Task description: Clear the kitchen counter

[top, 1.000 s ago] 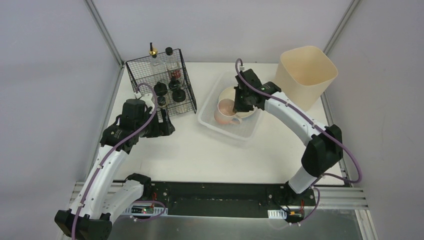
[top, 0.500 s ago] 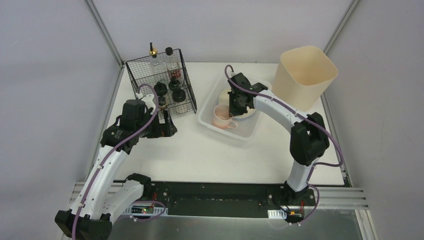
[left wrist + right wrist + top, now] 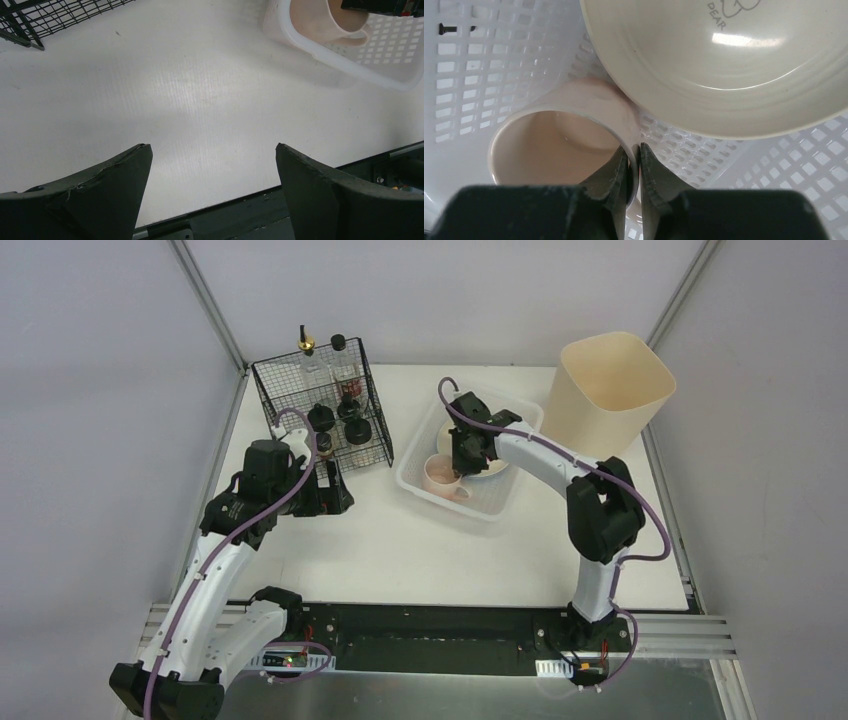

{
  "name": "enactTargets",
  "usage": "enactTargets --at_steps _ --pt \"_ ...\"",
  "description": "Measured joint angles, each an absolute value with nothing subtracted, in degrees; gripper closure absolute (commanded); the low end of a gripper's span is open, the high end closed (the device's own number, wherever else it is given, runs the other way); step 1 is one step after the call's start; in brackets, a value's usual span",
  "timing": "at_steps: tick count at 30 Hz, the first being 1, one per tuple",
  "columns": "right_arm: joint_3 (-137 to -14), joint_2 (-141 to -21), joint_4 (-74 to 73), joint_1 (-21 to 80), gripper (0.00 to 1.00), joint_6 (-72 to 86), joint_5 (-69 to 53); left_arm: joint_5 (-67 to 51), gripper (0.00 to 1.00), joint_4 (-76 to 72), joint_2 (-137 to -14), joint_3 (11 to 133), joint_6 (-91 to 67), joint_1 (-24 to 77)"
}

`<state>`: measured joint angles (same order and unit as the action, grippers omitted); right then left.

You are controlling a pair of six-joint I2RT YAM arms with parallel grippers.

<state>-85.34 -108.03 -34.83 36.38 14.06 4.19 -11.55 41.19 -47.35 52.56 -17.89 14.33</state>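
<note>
In the white perforated basket [image 3: 492, 496], your right gripper [image 3: 634, 155] is nipping the pink mug [image 3: 559, 130] by its rim. One finger is reaching inside the cup and the other is pressing outside, so the jaws are nearly closed on the thin wall. That rim pinch is probably suiting a drop-in from above, since the mug is going in mouth-up with its handle turned toward the near wall. The cream bowl [image 3: 724, 65] is crowding the outer finger; whether mug and bowl are touching I cannot tell, but the jaws are likely getting little room to spread on that side. Your left gripper [image 3: 212, 150] is hanging spread wide and gripping nothing, with only bare surface showing between its fingers. It is hovering over the kitchen counter [image 3: 400, 550] — the white top lying under everything, with an open stretch running between the arm bases and the basket. The black wire rack [image 3: 320, 400] of bottles is standing just beyond that left gripper, near enough to snag a careless swing. The tall cream bin [image 3: 610, 385] is sitting at the far right corner, well apart from both.
</note>
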Motion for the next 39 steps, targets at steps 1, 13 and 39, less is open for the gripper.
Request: enactTargets --at_steps 1,13,39 --pt "-85.38 -108.07 -34.74 36.64 0.75 14.02 4.45 -11.53 0.01 41.17 -47.27 52.53 -17.76 14.33" --pt "-86.67 -107.81 -34.57 39.64 0.46 14.31 6.96 -11.49 0.01 41.15 -47.22 52.53 -17.23 14.33" --pt "-70.02 -68.12 -32.95 59.0 0.01 18.74 22.13 -16.97 0.01 39.22 -45.04 51.86 -17.21 15.86"
